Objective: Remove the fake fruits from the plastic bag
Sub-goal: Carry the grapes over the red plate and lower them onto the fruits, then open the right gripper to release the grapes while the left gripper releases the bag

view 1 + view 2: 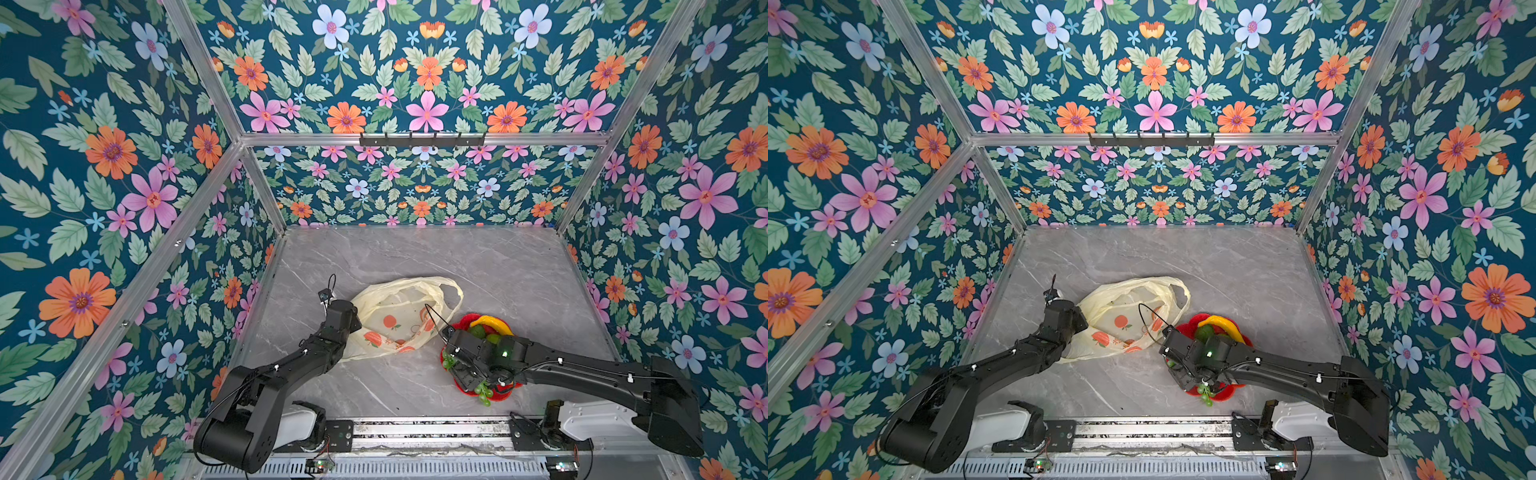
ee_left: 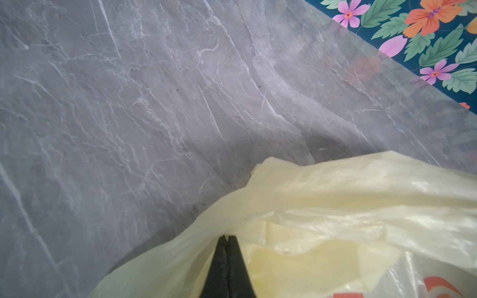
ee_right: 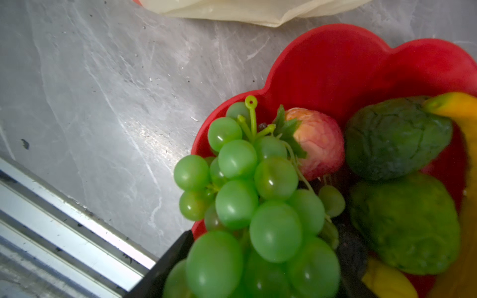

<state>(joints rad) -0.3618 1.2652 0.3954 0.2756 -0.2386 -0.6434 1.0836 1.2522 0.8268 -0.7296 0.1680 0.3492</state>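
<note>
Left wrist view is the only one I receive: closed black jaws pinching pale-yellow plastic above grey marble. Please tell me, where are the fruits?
Observer: In both top views they lie on a red flower-shaped plate, to the right of the plastic bag.
Operator: Which fruits do you see there?
Observer: The right wrist view shows a grape bunch, a strawberry, an avocado, a bumpy green fruit and a banana.
Operator: And where is the right gripper?
Observer: The right gripper is over the plate, with its jaws apart on either side of the grape bunch. Whether they grip it I cannot tell.
</note>
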